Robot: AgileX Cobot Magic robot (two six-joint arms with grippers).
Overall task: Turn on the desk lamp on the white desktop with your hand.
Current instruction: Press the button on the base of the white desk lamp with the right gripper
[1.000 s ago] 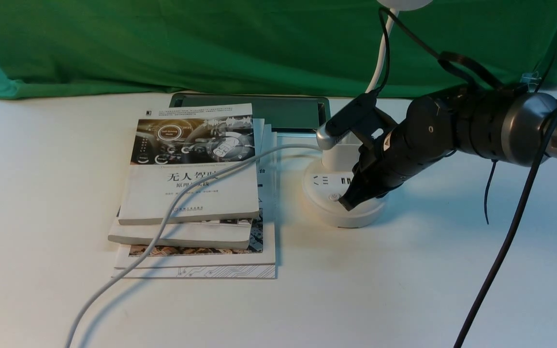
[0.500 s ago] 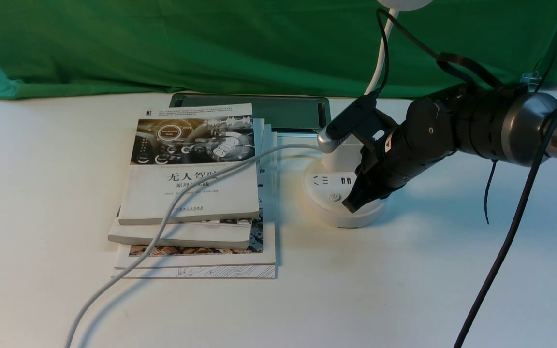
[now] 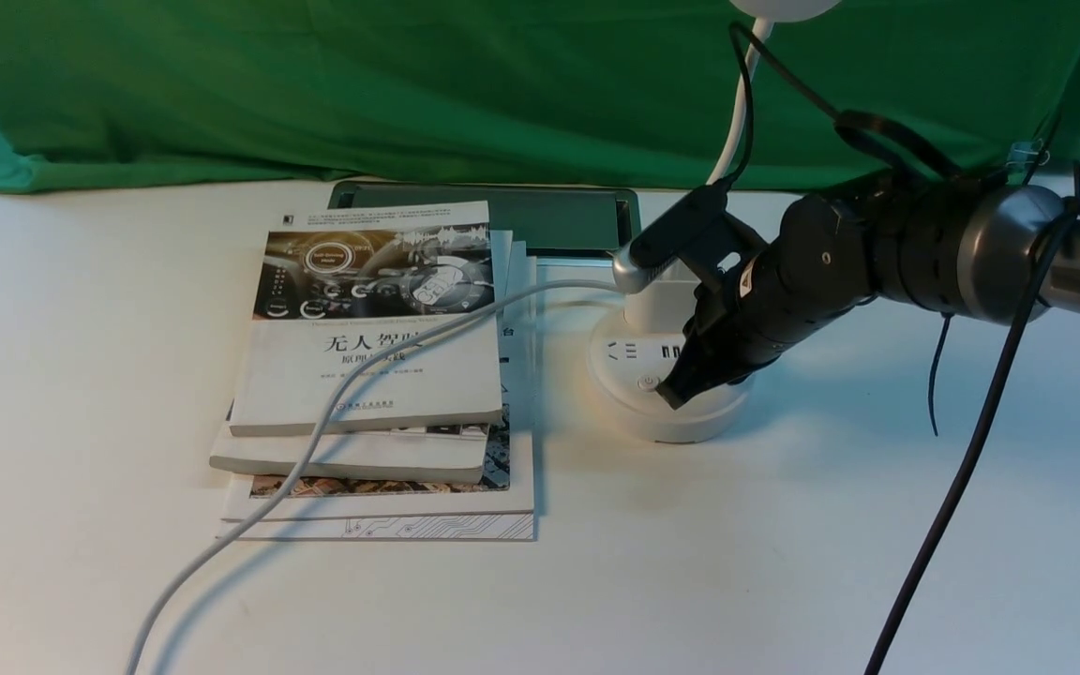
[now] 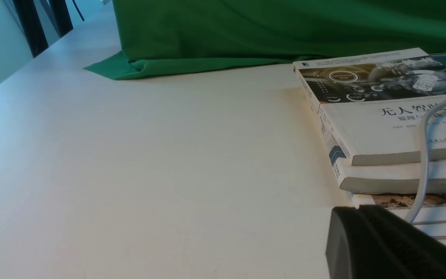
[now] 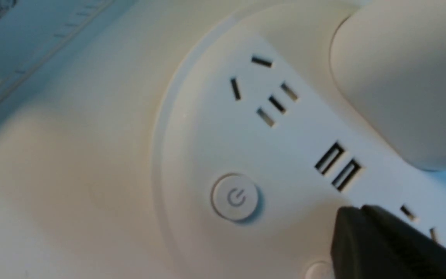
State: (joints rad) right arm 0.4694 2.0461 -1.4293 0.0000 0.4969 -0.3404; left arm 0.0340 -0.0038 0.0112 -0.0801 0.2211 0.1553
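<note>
I watched the right tool (image 5: 362, 217) above the round base of the desk lamp (image 3: 667, 412), and its fingers were together, with nothing between them. The tip pointed down at the base, near the power button (image 5: 235, 197); in the right wrist view the button was visible beside the tool, and a second button (image 5: 319, 271) was partly hidden by the fingers. I could not tell if the tip was touching the base.

The lamp stood on the white worktop (image 3: 390, 609), to the right of the stack of books (image 3: 367, 375). On its base I saw socket slots (image 5: 271, 100), two USB ports (image 5: 338, 166) and a white cup-like holder (image 3: 662, 305). The curved neck (image 3: 739, 122) rose in front of the green cloth (image 3: 502, 94), and only a part of the round head (image 3: 784, 7) was inside my front view.

A long cable (image 3: 315, 431) ran over the books. Behind them lay a dark green tray-like thing (image 3: 540, 211), partly covered by the books.

My left tool (image 4: 366, 213) was away from the lamp, its fingers also together and holding nothing, and its own camera showed the worktop and the books.
</note>
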